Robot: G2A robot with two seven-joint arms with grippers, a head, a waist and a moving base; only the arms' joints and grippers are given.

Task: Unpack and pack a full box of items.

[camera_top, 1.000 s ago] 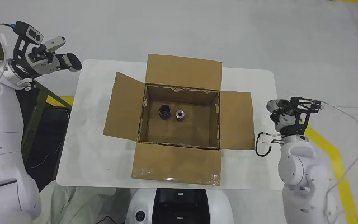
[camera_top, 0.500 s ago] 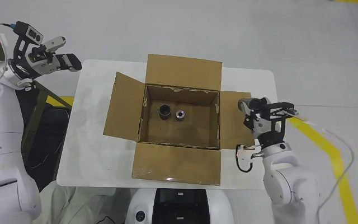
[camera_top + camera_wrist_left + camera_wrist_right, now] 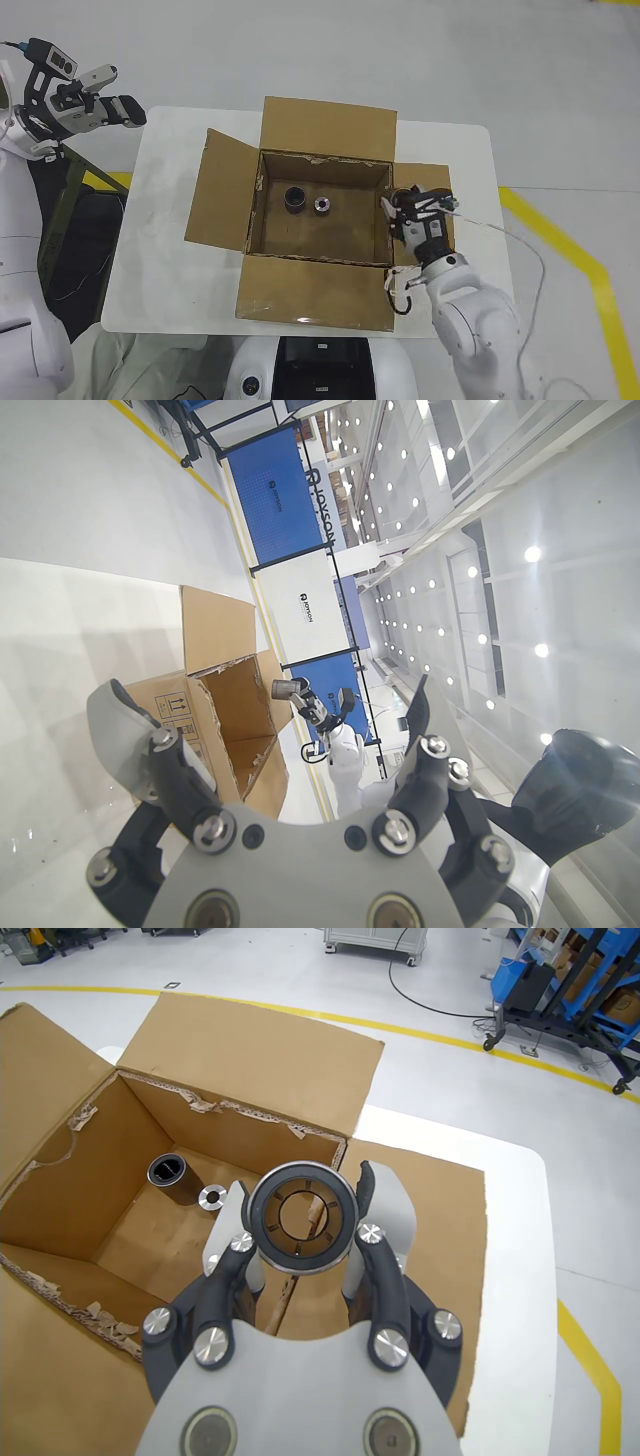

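right pincer (image 3: 303, 1200) clamped on linear bearing (image 3: 303, 1248): steel sleeve, dark end ring, through bore. long axis stands about upright, across the fingers, above cardboard box (image 3: 240, 1078) right wall. left pincer (image 3: 128, 108) spread, empty.

White rounded arms (image 3: 480, 325), a black cable (image 3: 390, 290) looped at the right wrist. Grey wrist plates (image 3: 300, 1393), black links (image 3: 385, 1278), silver screws (image 3: 371, 1231), pale fingers (image 3: 395, 1213), dark pads (image 3: 367, 1178).

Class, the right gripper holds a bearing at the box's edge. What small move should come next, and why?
Probably shift it inward over bare floor in the box before lowering: the right gripper, shut on the bearing, hangs above its side wall, while the dark cylinder and small ring stand clear near the far wall.
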